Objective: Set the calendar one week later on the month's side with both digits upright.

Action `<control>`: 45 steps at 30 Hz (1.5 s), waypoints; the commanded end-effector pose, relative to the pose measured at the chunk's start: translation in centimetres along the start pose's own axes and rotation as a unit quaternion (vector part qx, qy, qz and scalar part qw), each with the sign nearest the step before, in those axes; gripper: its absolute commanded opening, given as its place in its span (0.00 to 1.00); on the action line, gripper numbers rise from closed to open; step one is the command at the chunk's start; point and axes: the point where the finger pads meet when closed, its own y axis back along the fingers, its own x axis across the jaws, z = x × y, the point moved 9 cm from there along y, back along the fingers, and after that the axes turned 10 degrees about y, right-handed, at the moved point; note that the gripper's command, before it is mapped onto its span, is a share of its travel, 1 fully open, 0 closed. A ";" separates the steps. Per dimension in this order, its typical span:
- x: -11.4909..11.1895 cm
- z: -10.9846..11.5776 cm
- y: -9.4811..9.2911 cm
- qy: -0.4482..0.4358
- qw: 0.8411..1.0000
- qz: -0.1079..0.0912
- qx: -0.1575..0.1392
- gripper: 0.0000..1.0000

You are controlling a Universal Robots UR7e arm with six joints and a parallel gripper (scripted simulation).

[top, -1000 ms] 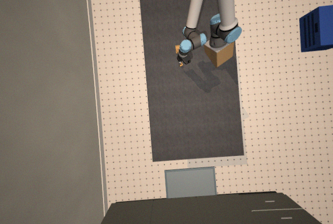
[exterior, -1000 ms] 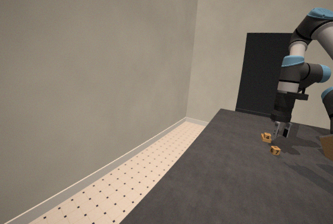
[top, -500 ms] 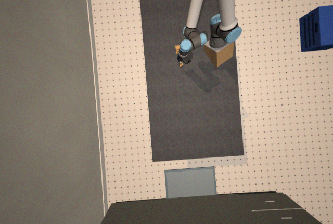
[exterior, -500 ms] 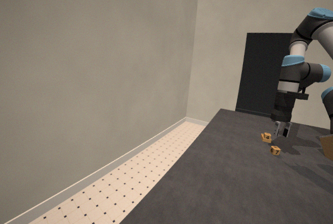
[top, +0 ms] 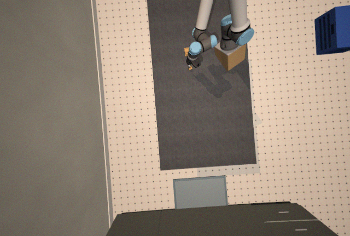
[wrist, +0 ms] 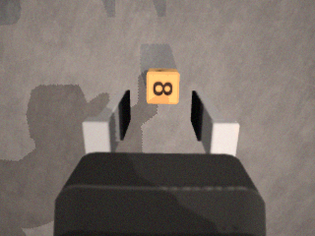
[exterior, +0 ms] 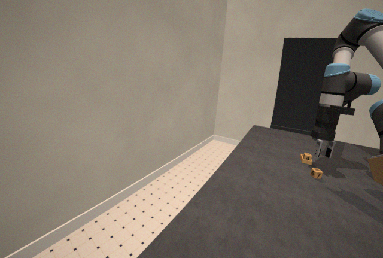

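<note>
A loose orange cube lies on the dark table, away from the tray. Its top shows an 8, seen sideways in the wrist view; a 6 and a 7 show on its sides in the exterior view. The orange calendar tray stands behind it with the other cube, which shows a 4. The month's name is too small to read. My gripper is open and empty, pointing down above the table. The loose cube appears ahead of the fingertips in the wrist view, not between them.
The dark table carries the robot's orange-sided base block, to the right of the cubes. The table's long edge is left of the tray. A blue cabinet stands off the table at the right.
</note>
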 end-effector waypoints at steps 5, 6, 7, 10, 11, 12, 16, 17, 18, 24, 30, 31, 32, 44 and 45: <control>0.0 0.0 0.0 0.000 1.000 0.001 0.000 0.87; 0.0 0.0 0.0 0.000 1.000 0.001 0.000 0.87; 0.0 0.0 0.0 0.000 1.000 0.000 0.000 0.87; 0.0 0.0 -0.1 0.000 1.000 0.000 0.000 0.87; 0.0 0.0 -0.1 0.000 1.000 0.000 0.000 0.87; 0.0 0.0 -0.2 0.000 1.000 0.000 0.000 0.87; 0.0 0.0 -0.3 0.000 1.000 0.000 0.000 0.87; 0.0 0.0 -0.4 0.000 1.000 0.000 0.000 0.87; 0.0 0.0 -0.4 0.000 1.000 0.000 0.000 0.87; 0.0 0.0 -1.1 0.000 1.000 0.000 0.000 0.87; 0.0 0.0 -1.9 0.000 1.000 0.000 0.000 0.87; 0.0 0.0 -1.9 0.000 1.000 0.000 0.000 0.87; 0.0 0.0 -1.9 0.000 1.000 0.000 0.000 0.87; 0.1 0.0 -3.8 0.000 1.000 0.000 0.000 0.87; 0.1 0.0 -3.9 0.000 1.000 0.000 0.000 0.87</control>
